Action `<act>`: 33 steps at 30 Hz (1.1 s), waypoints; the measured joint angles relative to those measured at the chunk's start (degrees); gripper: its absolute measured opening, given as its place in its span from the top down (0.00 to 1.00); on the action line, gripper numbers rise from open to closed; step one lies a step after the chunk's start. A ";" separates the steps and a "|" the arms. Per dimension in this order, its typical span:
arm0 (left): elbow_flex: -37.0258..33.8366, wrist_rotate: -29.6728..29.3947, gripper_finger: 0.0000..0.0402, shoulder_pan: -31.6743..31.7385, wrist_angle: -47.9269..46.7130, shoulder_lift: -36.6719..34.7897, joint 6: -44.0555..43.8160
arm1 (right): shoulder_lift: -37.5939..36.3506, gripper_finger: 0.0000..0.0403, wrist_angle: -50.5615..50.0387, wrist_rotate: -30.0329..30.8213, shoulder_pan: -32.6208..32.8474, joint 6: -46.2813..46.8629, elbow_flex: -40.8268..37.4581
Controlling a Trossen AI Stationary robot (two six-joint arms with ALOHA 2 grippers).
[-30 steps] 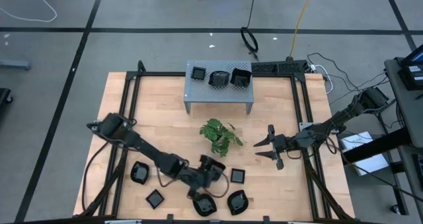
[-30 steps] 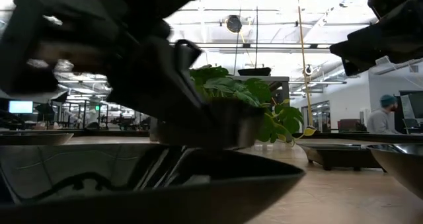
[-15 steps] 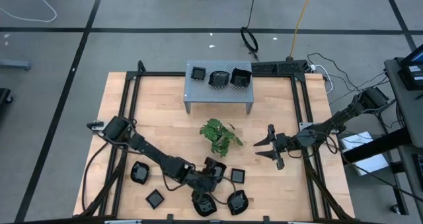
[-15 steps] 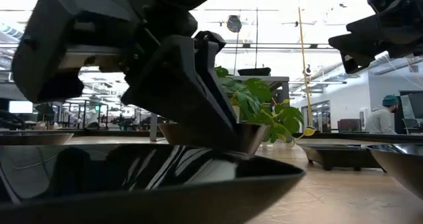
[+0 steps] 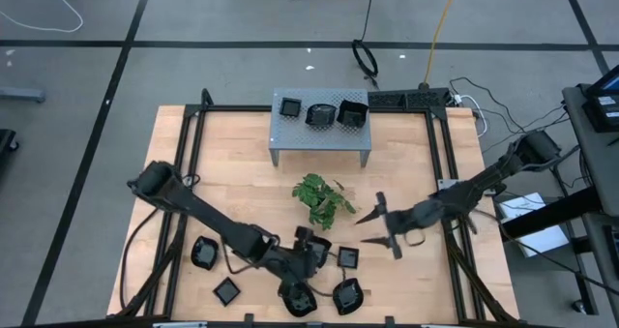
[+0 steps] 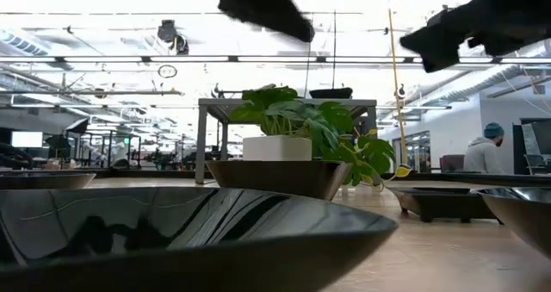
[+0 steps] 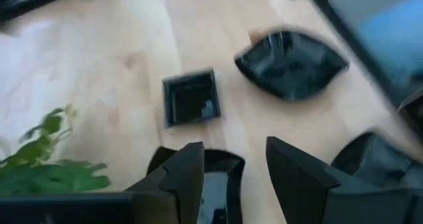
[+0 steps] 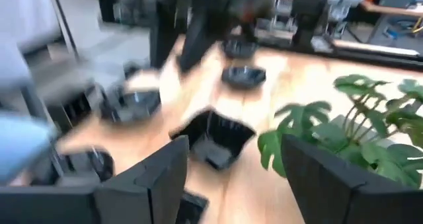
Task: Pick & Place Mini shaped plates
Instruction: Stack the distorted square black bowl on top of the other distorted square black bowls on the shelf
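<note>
Several glossy black mini shaped plates lie on the wooden table near its front edge, among them a square one (image 7: 192, 98) and a wavy one (image 7: 291, 62). My left gripper (image 7: 234, 151) hangs open just above another black plate (image 7: 218, 184), which rests on the table in front of the plant (image 6: 280, 176). Neither finger touches it. My right gripper (image 5: 368, 229) is open in the air right of the plant, with nothing between its fingers.
A green leafy sprig (image 5: 322, 197) stands mid-table. Behind it, a grey perforated stand (image 5: 319, 134) carries three black plates. More plates lie at the front left (image 5: 205, 253). Black frame rails (image 5: 189, 164) run along the table's sides. A person (image 6: 492, 150) is in the room beyond.
My left gripper has opened, let go of the black plate and risen straight up; the plate now sits on the table in front of the plant. My right gripper has moved toward the table's left edge, closer to the plates, staying open.
</note>
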 joint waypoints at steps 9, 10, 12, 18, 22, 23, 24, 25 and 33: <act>0.04 0.26 0.58 0.09 -3.65 -10.76 -16.46 | 18.16 0.46 -12.13 -3.09 0.04 -14.43 15.08; 0.02 0.32 0.58 0.01 -4.14 -11.80 -17.78 | 20.30 0.46 -11.54 -4.32 0.04 -15.48 16.59; 0.04 0.51 0.58 -0.17 -3.44 -13.17 -19.20 | 23.63 0.47 -11.34 -6.02 0.06 -17.54 18.64; 0.05 1.17 0.58 -0.37 -2.24 -15.17 -19.70 | 31.50 0.47 -11.49 -7.52 0.04 -24.23 24.15; 0.06 1.76 0.58 -0.59 -2.04 -15.51 -19.82 | 35.55 0.48 -9.21 -7.51 -0.13 -27.11 27.25; 0.02 1.74 0.58 -0.59 -2.51 -15.50 -19.83 | 36.67 0.49 -8.00 -7.65 -0.25 -26.95 27.84; 0.00 1.76 0.58 -0.59 -2.57 -15.44 -19.92 | 37.66 0.49 -6.97 -7.63 -0.40 -26.36 28.25; 0.00 1.76 0.58 -0.59 -2.57 -15.40 -20.00 | 38.61 0.50 -6.39 -7.65 -0.64 -26.17 28.80; -0.02 1.74 0.58 -0.68 -2.51 -15.44 -19.96 | 42.98 0.53 -6.32 -9.00 -1.77 -27.08 30.29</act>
